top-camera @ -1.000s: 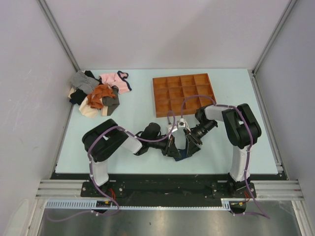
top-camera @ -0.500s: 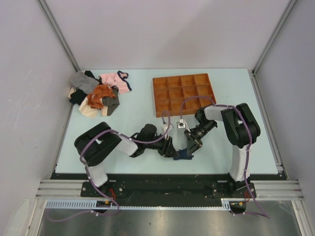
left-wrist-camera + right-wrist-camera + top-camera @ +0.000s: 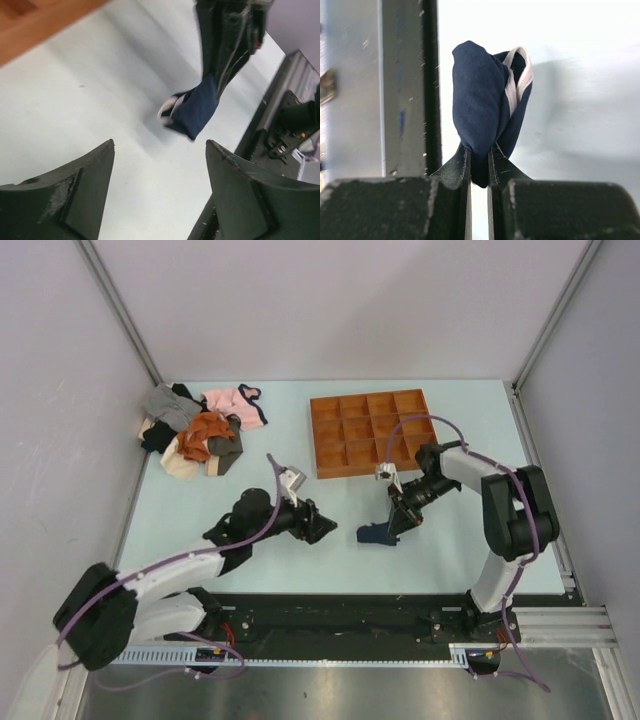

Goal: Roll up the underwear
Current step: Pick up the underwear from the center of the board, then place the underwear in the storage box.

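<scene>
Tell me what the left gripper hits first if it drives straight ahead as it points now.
Likely the underwear pinched in the right gripper, dead ahead of the left gripper; depth is unclear.

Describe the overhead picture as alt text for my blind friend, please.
Seen from above, the right pincer grips the bunched navy underwear close to a pale blue table, while the left pincer stands open and empty beside it. Farther back sit a wooden tray of compartments and a pile of clothes.

Top camera looks down from behind; both wrist cameras face the underwear (image 3: 192,112), right closest
</scene>
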Tool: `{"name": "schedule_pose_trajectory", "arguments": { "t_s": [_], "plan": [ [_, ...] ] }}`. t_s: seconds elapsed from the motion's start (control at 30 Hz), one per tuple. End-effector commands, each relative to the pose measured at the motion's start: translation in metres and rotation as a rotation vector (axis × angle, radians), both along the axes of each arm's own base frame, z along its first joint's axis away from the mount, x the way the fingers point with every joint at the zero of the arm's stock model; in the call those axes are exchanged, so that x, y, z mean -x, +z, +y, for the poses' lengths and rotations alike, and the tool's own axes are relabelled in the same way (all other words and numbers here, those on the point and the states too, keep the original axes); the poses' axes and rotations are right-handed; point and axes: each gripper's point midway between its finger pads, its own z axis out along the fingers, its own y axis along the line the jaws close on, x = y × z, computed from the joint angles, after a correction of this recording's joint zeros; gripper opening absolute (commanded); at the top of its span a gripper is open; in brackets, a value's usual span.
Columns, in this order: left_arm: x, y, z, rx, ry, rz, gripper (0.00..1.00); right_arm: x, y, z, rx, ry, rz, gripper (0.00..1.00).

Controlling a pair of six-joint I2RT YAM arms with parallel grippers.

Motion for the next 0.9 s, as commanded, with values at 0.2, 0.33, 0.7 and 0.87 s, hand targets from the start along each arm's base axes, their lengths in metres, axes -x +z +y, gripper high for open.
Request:
{"name": "schedule_pose_trajectory", "arguments": {
  "t_s": [0.2, 0.33, 0.7, 0.87],
  "plan": [
    [-0.013, 0.046, 0.088, -0.003, 0.323, -0.096, 0.97, -0.137, 0.079, -0.048, 0.027, -0.455, -0.407, 0.0],
    [-0.008, 0.09, 0.095, 0.015, 0.329, -0.152, 1.0, -0.201, 0.102, -0.1, 0.096, -0.759, -0.482, 0.0],
    [-0.011, 0.096, 0.152, -0.306, 0.445, -0.269, 1.0, -0.277, 0.08, -0.151, 0.245, -1.164, -0.523, 0.0],
    [-0.014, 0.097, 0.151, -0.31, 0.443, -0.281, 1.0, -0.282, 0.059, -0.142, 0.292, -1.138, -0.525, 0.0]
  ]
}}
